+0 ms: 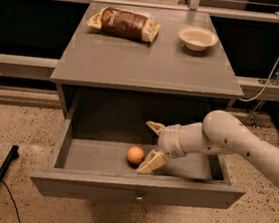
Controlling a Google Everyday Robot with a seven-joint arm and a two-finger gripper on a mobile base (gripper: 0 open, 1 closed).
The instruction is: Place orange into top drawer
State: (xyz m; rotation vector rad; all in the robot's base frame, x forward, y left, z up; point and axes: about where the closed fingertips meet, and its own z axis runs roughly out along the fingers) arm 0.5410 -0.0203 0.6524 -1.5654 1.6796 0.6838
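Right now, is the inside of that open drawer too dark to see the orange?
Camera view: no. The tabletop shades the back of the top drawer, yet the orange shows plainly on its lit floor, beside the open gripper.

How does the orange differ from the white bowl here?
The orange lies in the open top drawer; the bowl sits on the cabinet top. The orange is a small orange ball; the bowl is wider, white and hollow. The open gripper is beside the orange, far from the bowl. Both are round.
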